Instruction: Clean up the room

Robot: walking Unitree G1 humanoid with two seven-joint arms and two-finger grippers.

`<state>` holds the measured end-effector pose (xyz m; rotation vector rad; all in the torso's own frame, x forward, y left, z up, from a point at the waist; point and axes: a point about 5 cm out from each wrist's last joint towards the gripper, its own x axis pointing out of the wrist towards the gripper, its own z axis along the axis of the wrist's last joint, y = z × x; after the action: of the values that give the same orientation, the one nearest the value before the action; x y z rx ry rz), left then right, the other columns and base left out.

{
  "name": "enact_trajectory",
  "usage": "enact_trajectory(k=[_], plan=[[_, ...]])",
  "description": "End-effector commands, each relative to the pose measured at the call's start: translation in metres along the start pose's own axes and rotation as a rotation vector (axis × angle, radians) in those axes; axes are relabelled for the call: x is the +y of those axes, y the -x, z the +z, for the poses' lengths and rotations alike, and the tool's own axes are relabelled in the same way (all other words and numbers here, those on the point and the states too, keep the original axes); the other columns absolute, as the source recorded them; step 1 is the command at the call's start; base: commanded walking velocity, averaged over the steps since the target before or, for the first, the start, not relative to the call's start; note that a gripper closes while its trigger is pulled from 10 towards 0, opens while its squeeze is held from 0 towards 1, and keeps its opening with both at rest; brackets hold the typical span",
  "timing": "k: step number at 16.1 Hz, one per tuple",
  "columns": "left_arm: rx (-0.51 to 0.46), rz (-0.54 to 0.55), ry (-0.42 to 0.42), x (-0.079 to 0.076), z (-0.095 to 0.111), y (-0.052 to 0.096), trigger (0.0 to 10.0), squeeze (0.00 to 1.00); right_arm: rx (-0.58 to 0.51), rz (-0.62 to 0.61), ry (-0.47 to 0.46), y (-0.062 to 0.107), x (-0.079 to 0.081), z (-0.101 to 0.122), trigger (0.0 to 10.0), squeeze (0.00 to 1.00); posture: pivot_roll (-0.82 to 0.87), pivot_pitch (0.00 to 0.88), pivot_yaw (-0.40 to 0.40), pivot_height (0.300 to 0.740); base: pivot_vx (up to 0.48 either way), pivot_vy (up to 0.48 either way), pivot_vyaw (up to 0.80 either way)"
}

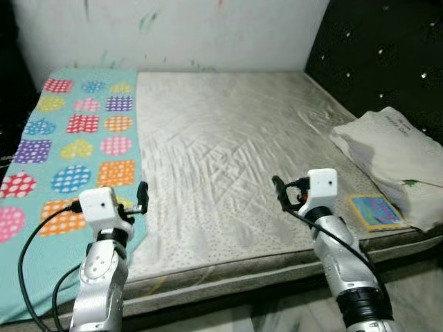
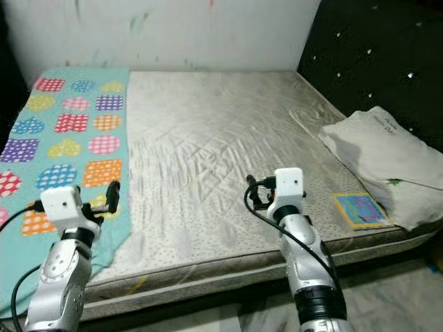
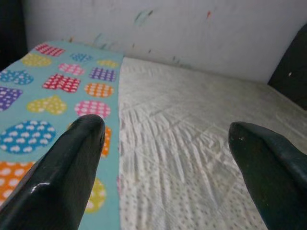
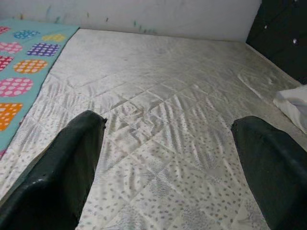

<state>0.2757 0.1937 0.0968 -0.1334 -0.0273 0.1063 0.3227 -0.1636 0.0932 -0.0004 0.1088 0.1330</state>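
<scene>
Quilted, wrinkled mattress (image 1: pixel 228 159) carries a heart-patterned teal sheet (image 1: pixel 76 145), seemingly cotton; both grippers' jaws gape empty.

Teal sheet (image 1: pixel 76 145) — multicoloured dotted hearts; mattress (image 1: pixel 235 152) seemingly beige, speckled.

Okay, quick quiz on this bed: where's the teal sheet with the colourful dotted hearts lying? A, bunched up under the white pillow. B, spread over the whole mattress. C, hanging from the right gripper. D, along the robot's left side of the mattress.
D: the teal sheet covers just the left strip of the mattress, while the pillow sits on the far right and the right gripper is open and holds nothing.
</scene>
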Motion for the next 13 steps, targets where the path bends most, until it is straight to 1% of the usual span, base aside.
enact_trajectory(k=[1, 13], plan=[[0.002, 0.019, -0.013, 0.0065, 0.0005, 0.0005, 10.0, 0.00, -0.013, 0.017, -0.001, -0.0032, 0.0056, 0.0044, 10.0, 0.00, -0.02, 0.018, -0.119, 0.740, 0.000, 0.472, 0.00], [0.007, 0.030, -0.015, 0.0063, -0.0007, 0.0008, 10.0, 0.00, -0.011, 0.030, 0.008, -0.0031, 0.0064, 0.0036, 10.0, 0.00, -0.02, 0.021, -0.121, 0.740, 0.000, 0.472, 0.00]])
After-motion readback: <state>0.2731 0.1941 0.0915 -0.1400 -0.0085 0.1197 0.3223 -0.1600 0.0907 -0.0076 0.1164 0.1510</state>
